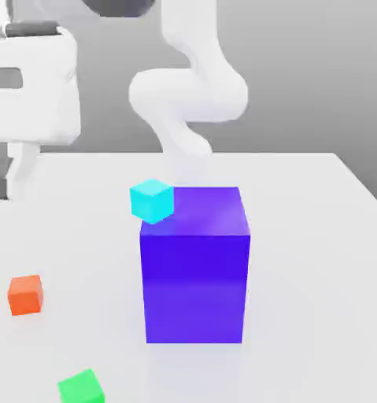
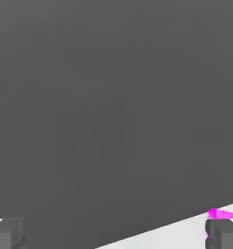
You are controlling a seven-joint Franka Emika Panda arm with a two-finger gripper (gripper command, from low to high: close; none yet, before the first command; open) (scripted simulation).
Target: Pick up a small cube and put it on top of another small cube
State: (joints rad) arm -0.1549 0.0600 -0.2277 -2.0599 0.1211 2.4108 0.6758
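Note:
Three small cubes show in the exterior view. A cyan cube [image 1: 152,200] overlaps the upper left corner of the tall blue block [image 1: 195,268]; whether it touches the block or lies behind it I cannot tell. An orange cube [image 1: 25,295] lies on the white table at the exterior view's left, and a green cube [image 1: 82,387] lies near the front edge. In the hand view my gripper [image 2: 116,234] is open, its two dark fingertips [image 2: 6,232] far apart with nothing between them. A magenta sliver [image 2: 224,214] shows beside one fingertip.
The white arm [image 1: 193,94] rises behind the blue block, and a bulky white part of it [image 1: 30,86] hangs at the upper left of the exterior view. The white table [image 1: 317,260] spreads to the exterior view's right. The hand view looks across the table's edge at a grey backdrop.

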